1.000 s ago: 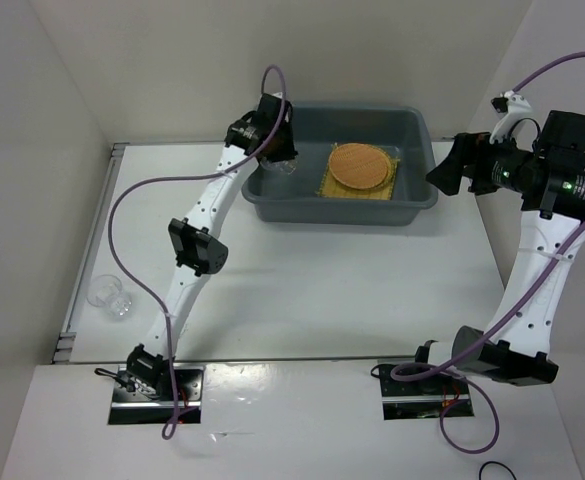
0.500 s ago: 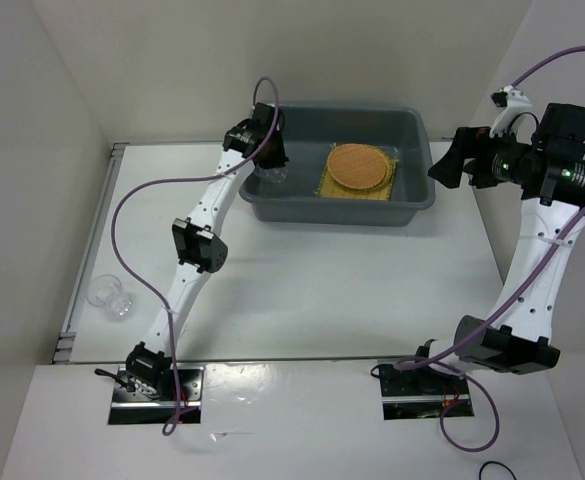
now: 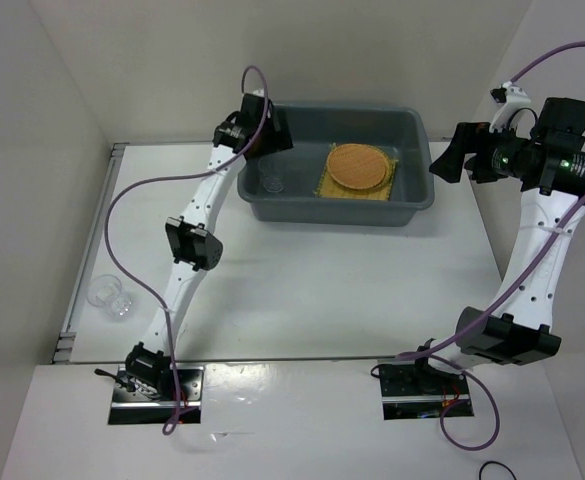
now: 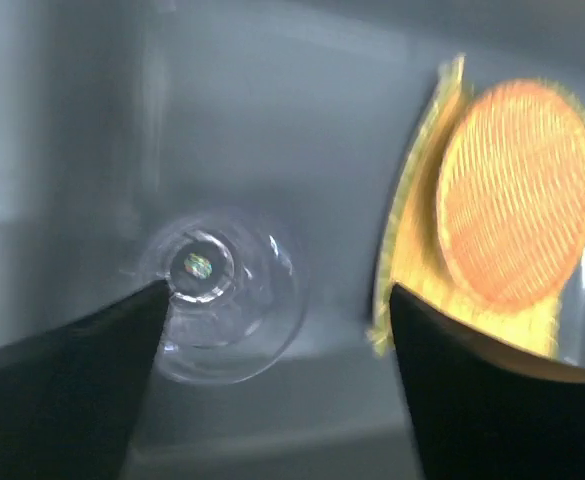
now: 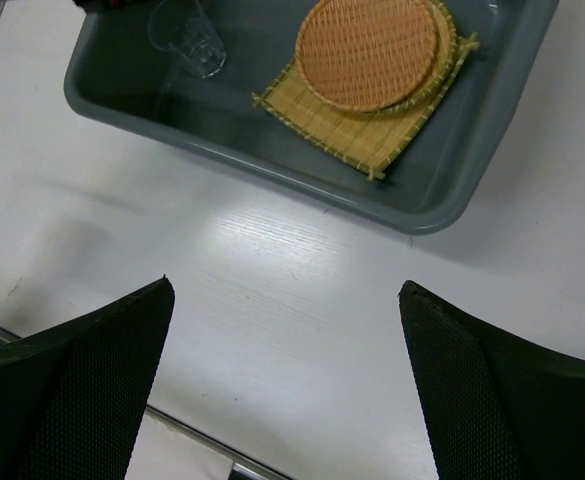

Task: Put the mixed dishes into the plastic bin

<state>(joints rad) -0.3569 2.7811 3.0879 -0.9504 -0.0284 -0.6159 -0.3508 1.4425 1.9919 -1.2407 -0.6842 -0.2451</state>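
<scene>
a: left gripper (image 4: pixel 277 290) hangs over the left end of the plastic bin (image 3: pixel 412 120). jaws spread, nothing between them. clear glass (image 4: pixel 222 300) sits on the bin floor directly below, apart from the fingers.

b: upright or tipped?

a: the left wrist view is blurred. it stands upright, judging by the right wrist view.

b: mats?

a: all in the bin's right half. orange-brown disc (image 5: pixel 367 52) on top, yellow disc (image 5: pixel 442 45) showing as a rim under it, square yellow mat (image 5: pixel 342 125) at the bottom. right gripper (image 5: pixel 284 285) is wide open too, empty, off the bin's right side above the table.

b: left to do?

a: a clear cup (image 3: pixel 107 295) stands by the table's far left edge, well apart from the bin.

b: risks?

a: if the glass gets tipped it may roll toward the mats, and a low exit by the left fingers could clip it or the bin wall. the cup outside is transparent and close to the edge, so a misjudged approach could nudge it off or pinch the rim and flip it.
</scene>
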